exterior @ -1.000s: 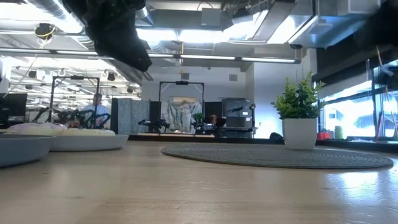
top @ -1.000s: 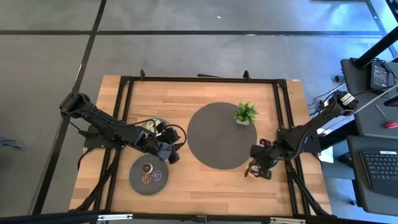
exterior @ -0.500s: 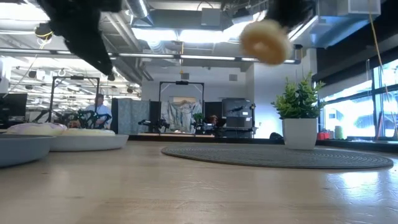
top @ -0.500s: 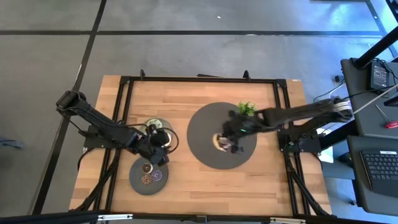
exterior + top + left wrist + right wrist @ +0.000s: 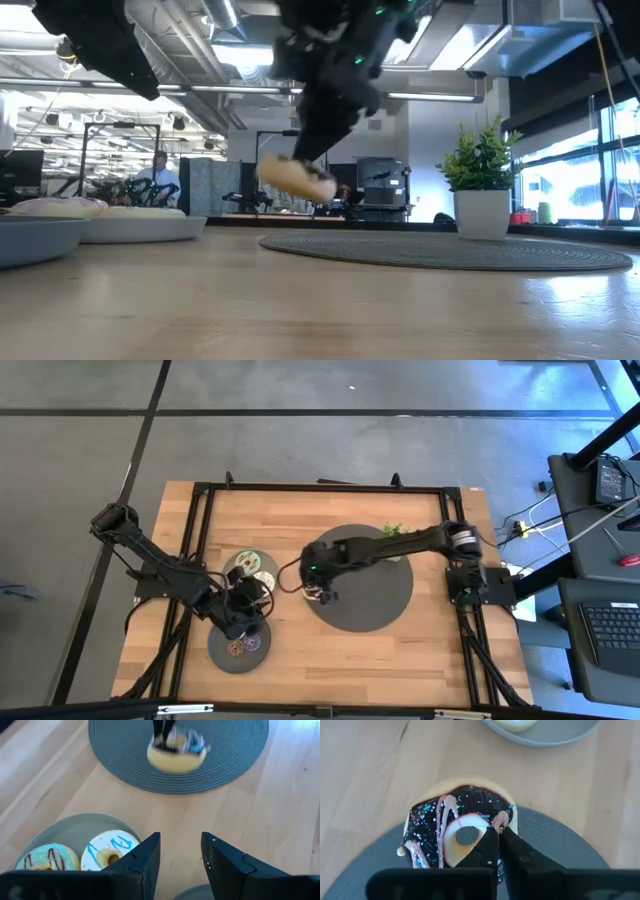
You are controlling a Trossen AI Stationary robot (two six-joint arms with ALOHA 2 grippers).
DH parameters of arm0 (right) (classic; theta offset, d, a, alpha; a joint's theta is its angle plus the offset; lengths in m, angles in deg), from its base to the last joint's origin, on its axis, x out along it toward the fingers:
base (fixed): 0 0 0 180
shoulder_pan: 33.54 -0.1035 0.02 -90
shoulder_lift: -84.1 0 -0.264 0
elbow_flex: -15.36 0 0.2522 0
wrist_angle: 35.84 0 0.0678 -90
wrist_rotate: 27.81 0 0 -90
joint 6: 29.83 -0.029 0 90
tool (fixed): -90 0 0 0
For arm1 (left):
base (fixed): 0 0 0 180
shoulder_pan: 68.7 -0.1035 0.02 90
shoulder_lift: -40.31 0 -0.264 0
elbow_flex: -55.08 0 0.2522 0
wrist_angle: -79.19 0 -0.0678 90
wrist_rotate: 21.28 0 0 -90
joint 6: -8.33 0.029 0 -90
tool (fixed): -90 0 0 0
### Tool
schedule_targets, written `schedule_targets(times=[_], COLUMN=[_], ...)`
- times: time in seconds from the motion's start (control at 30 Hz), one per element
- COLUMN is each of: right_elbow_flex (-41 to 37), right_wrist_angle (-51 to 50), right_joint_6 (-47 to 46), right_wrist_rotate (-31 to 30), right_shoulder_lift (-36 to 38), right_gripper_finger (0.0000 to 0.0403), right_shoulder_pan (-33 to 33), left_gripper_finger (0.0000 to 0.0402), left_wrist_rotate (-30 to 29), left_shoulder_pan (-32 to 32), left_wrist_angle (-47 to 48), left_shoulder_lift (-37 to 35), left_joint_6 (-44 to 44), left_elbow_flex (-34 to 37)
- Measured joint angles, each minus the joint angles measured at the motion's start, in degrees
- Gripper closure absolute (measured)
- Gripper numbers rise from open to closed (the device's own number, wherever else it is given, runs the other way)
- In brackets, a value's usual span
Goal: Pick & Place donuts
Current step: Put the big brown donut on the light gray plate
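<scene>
Your right gripper (image 5: 322, 592) is clamped on the chocolate-glazed donut (image 5: 462, 827), fingers pinched through its hole and over the rim, and it's hanging just above the left edge of the round grey mat (image 5: 390, 595) at frame centre. The grey plate (image 5: 262, 572) with two iced donuts (image 5: 106, 851) lies just left of it, with bare wood between. Looks like that's your drop, and the right arm is the one reaching. Watch the left gripper (image 5: 243, 612): fingers a little apart, empty, hovering lower left between that plate and the lower plate (image 5: 222, 656). Room is tight there.
</scene>
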Motion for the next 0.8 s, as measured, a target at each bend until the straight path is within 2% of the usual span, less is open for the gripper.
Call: schedule_targets(times=[0.23,0.63,0.8], right_elbow_flex=[7.98,7.09,7.07], right_wrist_angle=[-2.45,-2.63,-2.31], right_joint_6=[-3.20,-4.15,-2.99], right_wrist_rotate=[0.00,-0.02,-0.24], right_shoulder_lift=[-7.60,-10.78,-10.78], right_gripper_finger=[0.0390,0.0379,0.0361], right_shoulder_pan=[0.51,0.81,0.79], left_gripper_finger=[0.0267,0.0266,0.0266], left_wrist_rotate=[-5.22,-5.66,-5.62], left_shoulder_pan=[0.12,0.01,0.01], left_wrist_angle=[0.01,-0.03,-0.60], left_shoulder_lift=[0.11,0.13,0.13], left_joint_6=[0.12,0.20,0.06], left_elbow_flex=[0.00,0.00,0.00])
